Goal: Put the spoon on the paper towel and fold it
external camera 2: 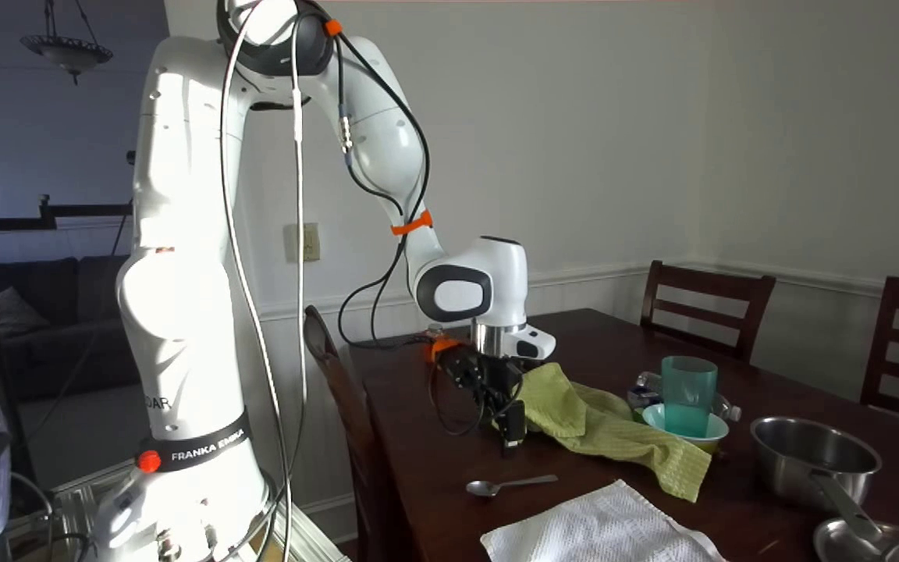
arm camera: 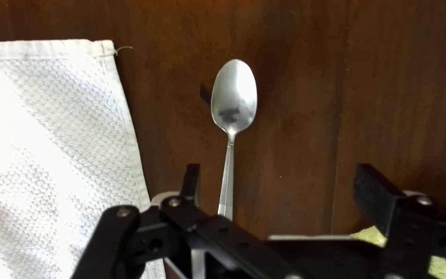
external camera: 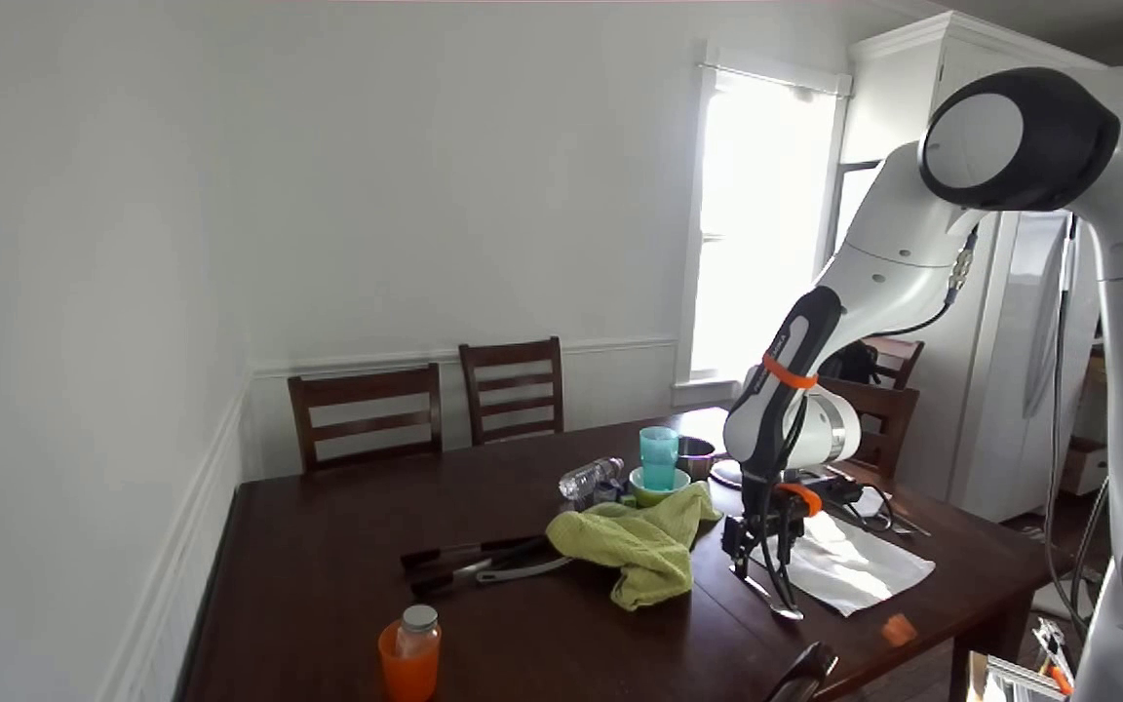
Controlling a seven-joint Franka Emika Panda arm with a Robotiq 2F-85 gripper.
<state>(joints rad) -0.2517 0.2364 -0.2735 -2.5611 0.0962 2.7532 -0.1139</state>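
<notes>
Wrist view: oval-bowled spoon gleams; white towel looks pebbly.

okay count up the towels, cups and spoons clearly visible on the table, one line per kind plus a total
Towels: 2 (white towel, yellow-green towel)
Cups: 2 (teal tumbler, orange cup)
Spoons: 1 (metal spoon)
Total: 5

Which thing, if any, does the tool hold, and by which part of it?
Nothing is held: the tool stands open, and the spoon lies on the table.
</notes>
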